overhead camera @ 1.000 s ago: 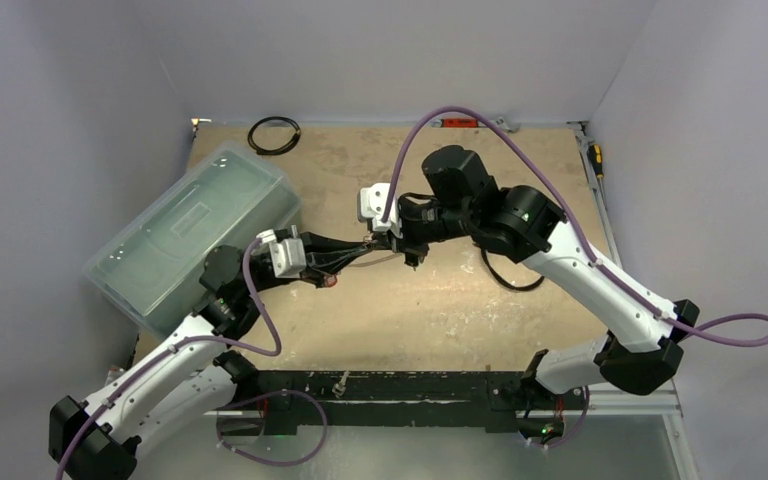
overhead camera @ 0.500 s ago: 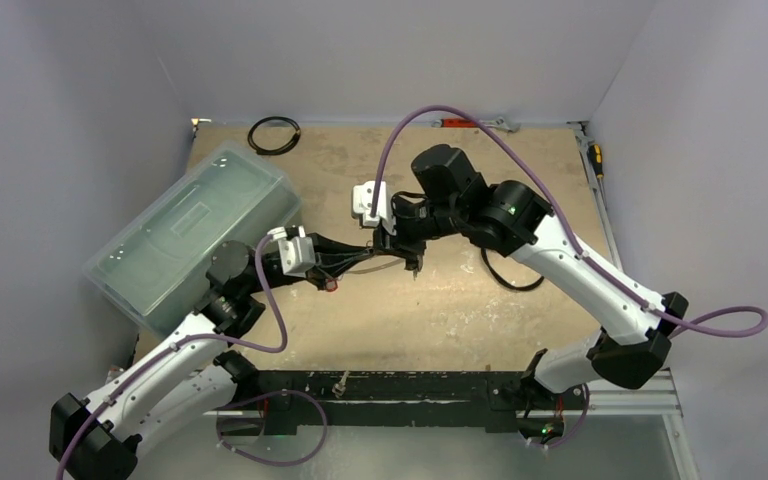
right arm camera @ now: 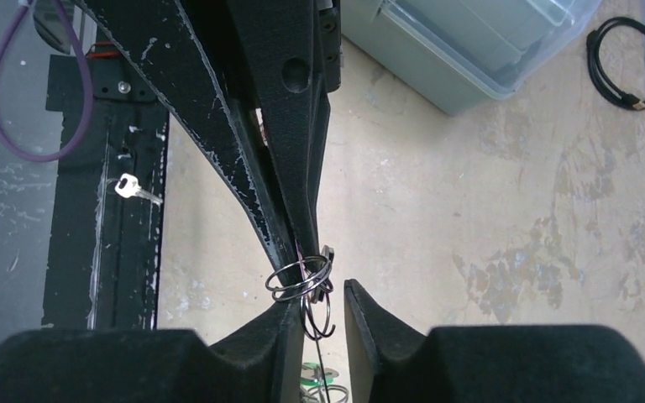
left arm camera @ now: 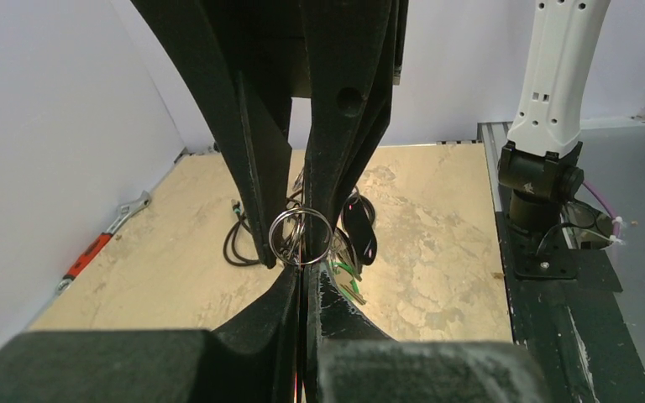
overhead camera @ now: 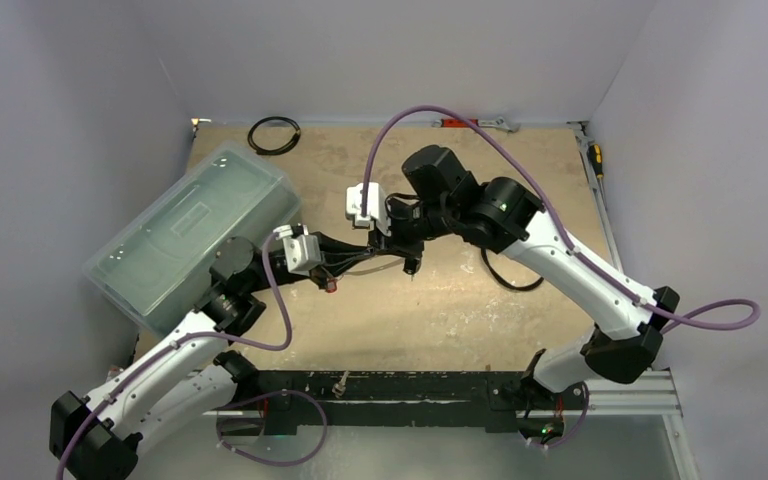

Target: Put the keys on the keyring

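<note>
The keyring [left arm camera: 301, 238], a thin silvery hoop, is held off the table between both grippers; it also shows in the right wrist view [right arm camera: 299, 278] and faintly from above [overhead camera: 374, 263]. My left gripper [left arm camera: 302, 267] is shut on its rim. Smaller rings hang from it with keys, a black tag [left arm camera: 359, 228] and a green tag [left arm camera: 346, 274]. My right gripper [right arm camera: 317, 295] is slightly open. Its fingers straddle a hanging small ring [right arm camera: 316, 312] without pinching it. From above, the left gripper [overhead camera: 352, 263] and right gripper [overhead camera: 408, 258] meet tip to tip mid-table.
A clear plastic box [overhead camera: 190, 235] lies at the left. A black coiled cable ring [overhead camera: 273, 134] sits at the back left. A loose black cable [overhead camera: 508, 276] lies under the right arm. A single key [overhead camera: 341, 382] rests on the black front rail.
The right arm has shifted slightly left and the left wrist slightly right, bringing the two grippers closer. The left gripper's hold on the keyring is unchanged.
</note>
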### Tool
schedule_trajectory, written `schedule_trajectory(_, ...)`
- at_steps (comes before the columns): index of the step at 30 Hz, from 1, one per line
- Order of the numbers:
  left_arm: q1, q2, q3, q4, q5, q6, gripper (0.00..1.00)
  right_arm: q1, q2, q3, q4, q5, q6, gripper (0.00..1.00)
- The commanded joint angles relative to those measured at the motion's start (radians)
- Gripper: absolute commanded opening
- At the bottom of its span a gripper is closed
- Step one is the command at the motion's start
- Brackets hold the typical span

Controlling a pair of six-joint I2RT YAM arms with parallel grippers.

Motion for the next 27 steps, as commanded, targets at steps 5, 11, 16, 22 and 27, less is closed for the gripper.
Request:
schedule_trajectory(5,-0.007,0.041,0.071,-0.012,-0.051,0.056,0.0,0.117,0.064,0.099,0.074,-0.08,0.066,0.25)
schedule_trajectory(11,-0.007,0.051,0.084,-0.062,-0.058,0.086,0.0,0.147,0.085,0.127,0.046,-0.026,0.069,0.27)
schedule_trajectory(16,-0.007,0.073,0.101,-0.109,-0.056,0.111,0.0,0.18,0.132,0.181,0.005,0.019,0.069,0.28)
schedule_trajectory(22,-0.007,0.073,0.103,-0.121,-0.056,0.12,0.0,0.208,0.151,0.204,-0.01,0.069,0.06,0.28)
schedule_trajectory(27,-0.007,0.058,0.082,-0.064,-0.046,0.084,0.0,0.208,0.092,0.164,0.059,0.124,0.064,0.34)
